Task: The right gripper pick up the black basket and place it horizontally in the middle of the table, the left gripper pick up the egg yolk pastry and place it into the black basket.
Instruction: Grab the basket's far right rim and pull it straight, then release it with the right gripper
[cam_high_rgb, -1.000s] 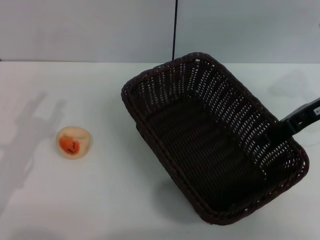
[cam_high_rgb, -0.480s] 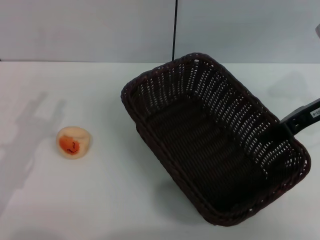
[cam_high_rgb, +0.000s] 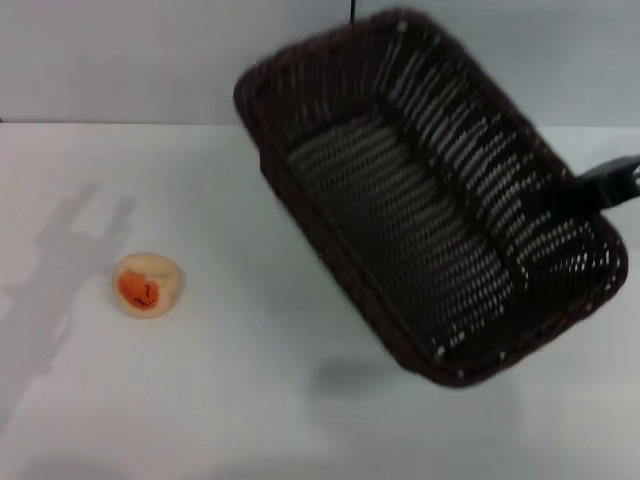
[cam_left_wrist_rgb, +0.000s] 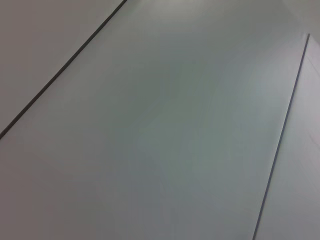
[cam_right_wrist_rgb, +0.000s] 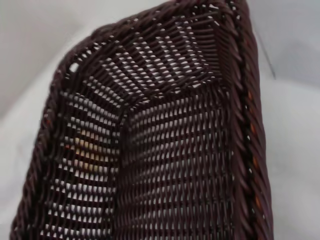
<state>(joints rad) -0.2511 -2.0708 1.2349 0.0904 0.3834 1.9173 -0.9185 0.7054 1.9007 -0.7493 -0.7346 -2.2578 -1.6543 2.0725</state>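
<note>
And up it went: the right gripper (cam_high_rgb: 585, 192), clenched on the near-right rim, hoisted the black basket (cam_high_rgb: 420, 190) clear off the table (cam_high_rgb: 250, 400), tilted and still diagonal, while the egg yolk pastry (cam_high_rgb: 147, 284) sat untouched at left.

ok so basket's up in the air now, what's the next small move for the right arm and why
Probably carry the black basket toward the table's middle and level it. The right gripper holds it by the right-hand rim, tilted and lifted, its shadow separate below. The egg yolk pastry sits untouched to the left, so swing clear of it.
</note>
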